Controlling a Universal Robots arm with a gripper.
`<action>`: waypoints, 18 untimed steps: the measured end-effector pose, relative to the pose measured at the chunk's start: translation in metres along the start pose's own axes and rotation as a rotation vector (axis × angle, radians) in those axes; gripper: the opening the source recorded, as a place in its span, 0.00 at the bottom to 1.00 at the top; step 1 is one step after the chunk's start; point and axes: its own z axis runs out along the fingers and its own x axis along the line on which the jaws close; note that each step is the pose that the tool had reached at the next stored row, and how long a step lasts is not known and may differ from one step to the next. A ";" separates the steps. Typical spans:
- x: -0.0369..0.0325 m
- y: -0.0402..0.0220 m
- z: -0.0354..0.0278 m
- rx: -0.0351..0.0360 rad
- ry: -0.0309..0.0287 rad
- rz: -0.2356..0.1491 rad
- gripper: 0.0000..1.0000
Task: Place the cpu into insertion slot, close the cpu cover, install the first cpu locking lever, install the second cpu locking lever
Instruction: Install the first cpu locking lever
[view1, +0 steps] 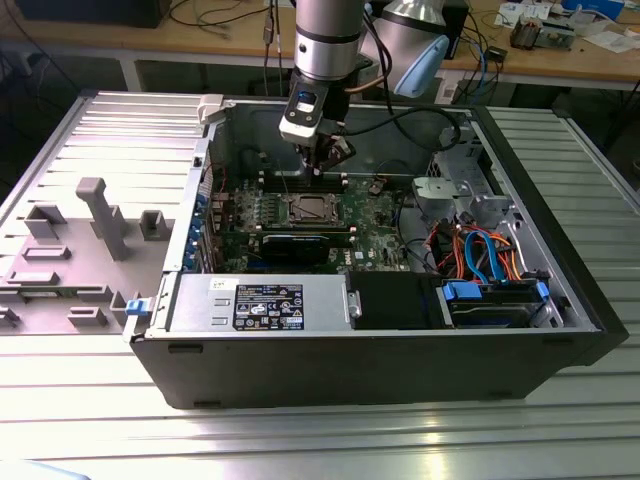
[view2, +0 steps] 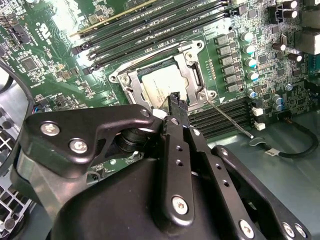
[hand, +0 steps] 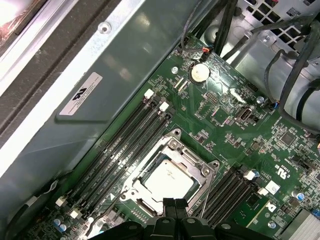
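Observation:
The cpu (hand: 167, 180) lies flat in the insertion slot (view1: 308, 208) on the green motherboard, its silver-grey top showing (view2: 162, 82). The cpu cover (hand: 192, 162) lies down around it as a silver frame (view2: 131, 82). A thin wire locking lever (view2: 230, 117) slants away from one corner of the socket toward the memory slots. My gripper (hand: 175, 202) hangs just above the socket's edge with its black fingers (view2: 175, 100) together and nothing between them. In the exterior view the gripper (view1: 320, 165) is inside the open case, behind the socket.
Long black memory slots (hand: 125, 145) flank the socket on both sides. A black graphics card (view1: 300, 245) lies in front of it. The power supply (view1: 260, 305), drive cage (view1: 455, 190) and coloured cables (view1: 480, 255) fill the case's front and the exterior view's right.

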 end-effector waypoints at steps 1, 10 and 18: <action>0.0000 0.0000 0.0000 0.0001 -0.0001 -0.002 0.11; 0.0000 0.0000 0.0000 -0.0001 -0.0006 -0.019 0.11; 0.0000 0.0000 0.0000 -0.0003 -0.0011 -0.034 0.11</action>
